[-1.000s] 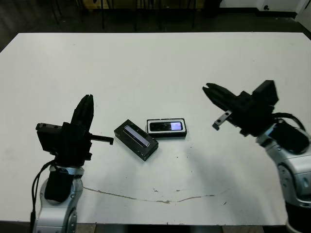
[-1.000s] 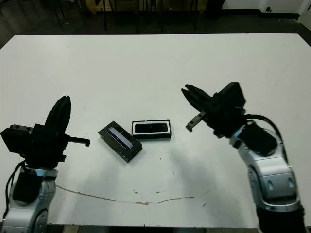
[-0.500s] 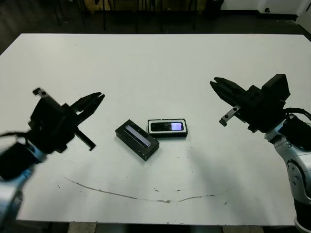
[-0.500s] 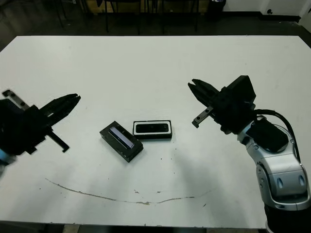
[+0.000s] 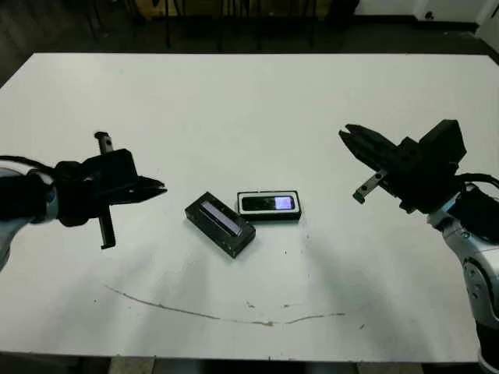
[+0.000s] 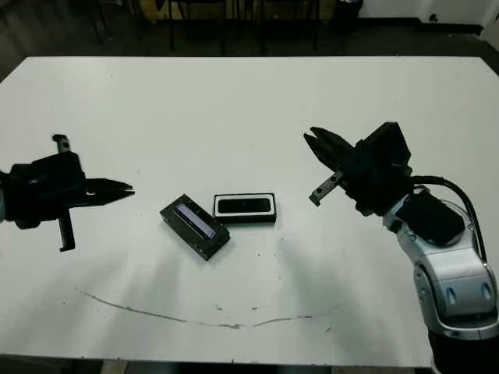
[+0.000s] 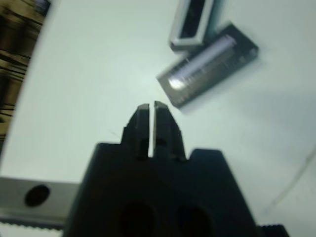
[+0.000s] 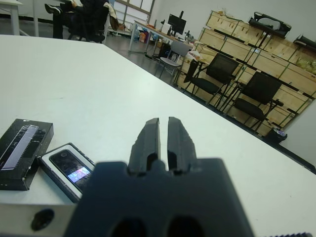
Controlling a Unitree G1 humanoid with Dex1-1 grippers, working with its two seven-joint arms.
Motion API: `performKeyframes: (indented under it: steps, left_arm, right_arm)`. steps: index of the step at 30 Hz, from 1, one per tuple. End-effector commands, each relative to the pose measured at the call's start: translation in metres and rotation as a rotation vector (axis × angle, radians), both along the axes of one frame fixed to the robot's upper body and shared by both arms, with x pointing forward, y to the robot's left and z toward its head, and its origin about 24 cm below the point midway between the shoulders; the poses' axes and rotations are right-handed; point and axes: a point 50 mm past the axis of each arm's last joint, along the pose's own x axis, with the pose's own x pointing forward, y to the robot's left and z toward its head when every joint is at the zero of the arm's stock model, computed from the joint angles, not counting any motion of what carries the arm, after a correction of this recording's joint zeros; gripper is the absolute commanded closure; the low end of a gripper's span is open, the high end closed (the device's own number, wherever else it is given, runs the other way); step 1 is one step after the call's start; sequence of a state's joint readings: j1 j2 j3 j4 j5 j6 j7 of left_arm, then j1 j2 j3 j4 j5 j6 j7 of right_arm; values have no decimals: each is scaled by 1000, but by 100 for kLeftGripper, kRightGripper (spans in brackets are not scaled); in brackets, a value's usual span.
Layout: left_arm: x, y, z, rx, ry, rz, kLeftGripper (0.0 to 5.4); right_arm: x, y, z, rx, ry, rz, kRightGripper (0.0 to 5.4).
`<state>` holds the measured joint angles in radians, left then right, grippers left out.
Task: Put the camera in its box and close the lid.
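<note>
Camera [image 5: 267, 203], a small flat black slab w/ a bluish-lit screen, is already seen lying inside the shallow black-walled, white-lined box [image 5: 269, 216] near the middle of the white worktop [image 5: 249, 109]. First half of the task is judged done; lid-closing is the step in hand, not yet started.

Black rectangular lid [image 5: 219, 224] w/ its silvery-lavender strip facing up is lying on the worktop just beside the box, on its left end, set at an angle; whether the two corners touch can't be told.

Left gripper [image 5: 157, 189] is held slanting down above the worktop, well left of the lid, tips aimed toward it; in the left wrist view the two black fingers [image 7: 144, 118] are pressed nearly together w/ only a sliver of gap, nothing between them. Right gripper [image 5: 348, 135] hangs in the air well right of the box; its fingers [image 8: 148, 140] are likewise drawn close w/ a thin slit, nothing held.

Next move, as judged: the left gripper must be spread wide enough to span the lid, brought down across its short sides, and the lid lifted, turned square to the box and lowered over it. Right gripper may be needed to steady the box so it isn't shoved aside.

Writing: no brand or label can be read. Faint marks show on the lid's end in the right wrist view, too small to make out.
</note>
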<state>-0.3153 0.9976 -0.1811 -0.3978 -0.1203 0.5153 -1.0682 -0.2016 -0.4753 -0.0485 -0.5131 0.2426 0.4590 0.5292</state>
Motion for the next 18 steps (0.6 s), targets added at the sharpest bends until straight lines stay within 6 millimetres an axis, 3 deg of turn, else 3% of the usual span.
performKeyframes:
  steps: [1,18]
  left_arm:
    - [4,5,-9,49,93,-1,540]
    - [17,1,-29,63,256,-20,540]
  right_arm:
    - [0,-3,1,-32,7,-11,539]
    - [4,-3,2,-16,9,9,539]
